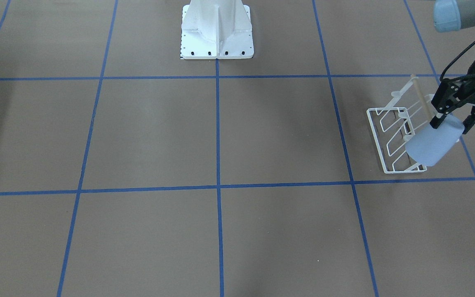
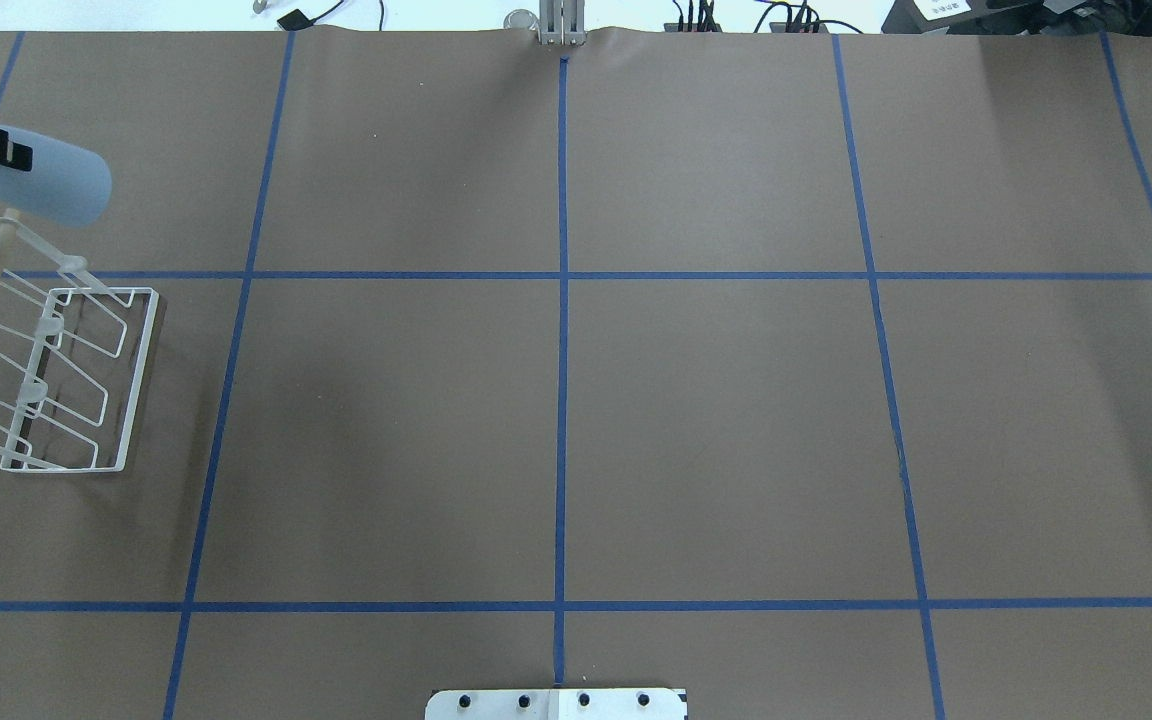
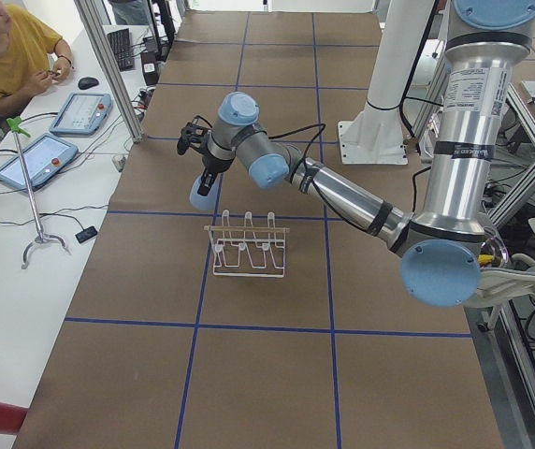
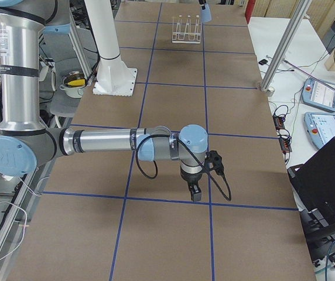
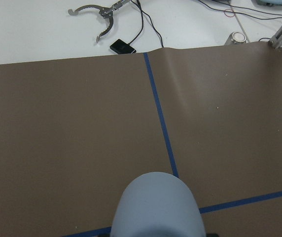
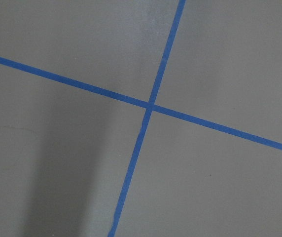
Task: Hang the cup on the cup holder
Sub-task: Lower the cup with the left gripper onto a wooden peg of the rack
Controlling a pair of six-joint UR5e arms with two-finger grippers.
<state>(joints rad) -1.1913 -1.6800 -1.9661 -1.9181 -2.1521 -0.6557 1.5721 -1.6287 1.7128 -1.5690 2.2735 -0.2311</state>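
The left gripper (image 1: 452,123) is clamping the pale blue tapered cup (image 1: 433,144) — tilted, seemingly just above the white wire cup holder (image 1: 386,109).

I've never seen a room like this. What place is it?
Probably a robot lab: a left arm and a right arm stand by a table with a blue tape grid, and control tablets sit on a side bench.

Table (image 2: 716,400): brown cover, blue tape grid.
Operator (image 3: 6,47): yellow shirt, 10 o'clock, exterior left.
Monitor (image 4: 325,175): 4 o'clock, exterior right.
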